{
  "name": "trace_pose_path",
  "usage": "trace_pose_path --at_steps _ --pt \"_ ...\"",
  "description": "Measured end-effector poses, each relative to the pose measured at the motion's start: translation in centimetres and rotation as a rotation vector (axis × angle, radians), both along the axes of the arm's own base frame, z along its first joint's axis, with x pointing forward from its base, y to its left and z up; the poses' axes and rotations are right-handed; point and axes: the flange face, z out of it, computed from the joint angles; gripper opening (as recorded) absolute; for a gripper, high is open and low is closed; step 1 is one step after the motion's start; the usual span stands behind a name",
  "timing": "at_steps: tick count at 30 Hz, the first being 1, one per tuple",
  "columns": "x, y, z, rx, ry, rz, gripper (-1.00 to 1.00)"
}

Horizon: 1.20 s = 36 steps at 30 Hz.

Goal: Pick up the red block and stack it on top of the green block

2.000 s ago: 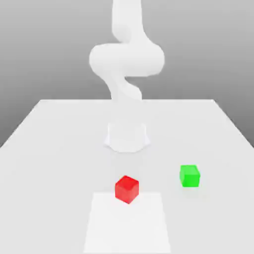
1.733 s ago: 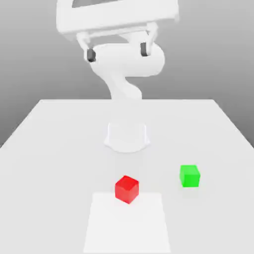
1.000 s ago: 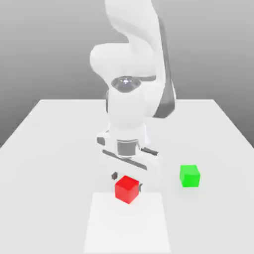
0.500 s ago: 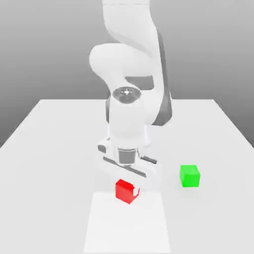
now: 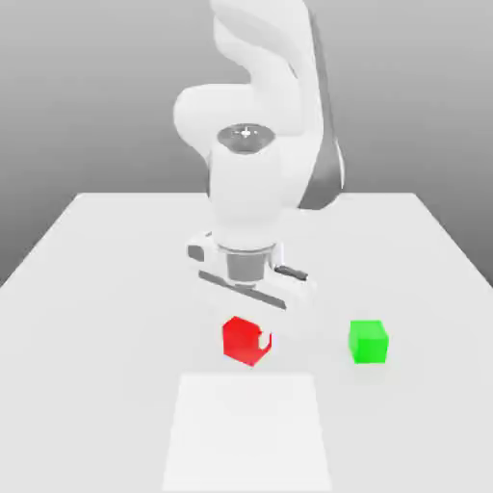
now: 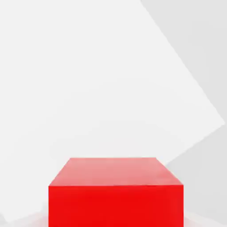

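Off table [image 5: 96, 289], hand [image 5: 245, 339] grips red block [image 5: 239, 339], green block [image 5: 368, 341] nr.

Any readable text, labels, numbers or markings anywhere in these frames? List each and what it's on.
None. No readable text in either view.
red block: plain matte faces, no label; the hand view shows the same.
green block: plain, no marking.
hand: white housing, no brand or number legible.
table: bare white surface with a lighter rectangular patch, no print.
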Motion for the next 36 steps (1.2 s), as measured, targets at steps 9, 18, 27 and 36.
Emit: trace_pose_path --at_steps 9,18,27,36 --pt "-0.6 6.5 1.8 0.021 -0.001 -0.255 -1.00" --pt "-2.8 12.7 3.2 0.026 0.003 -0.520 -1.00" --pt "-6.5 17.8 3.7 0.011 0.004 -0.786 -1.00" --pt "-7.6 18.8 1.1 -0.044 -0.037 -0.898 -1.00"
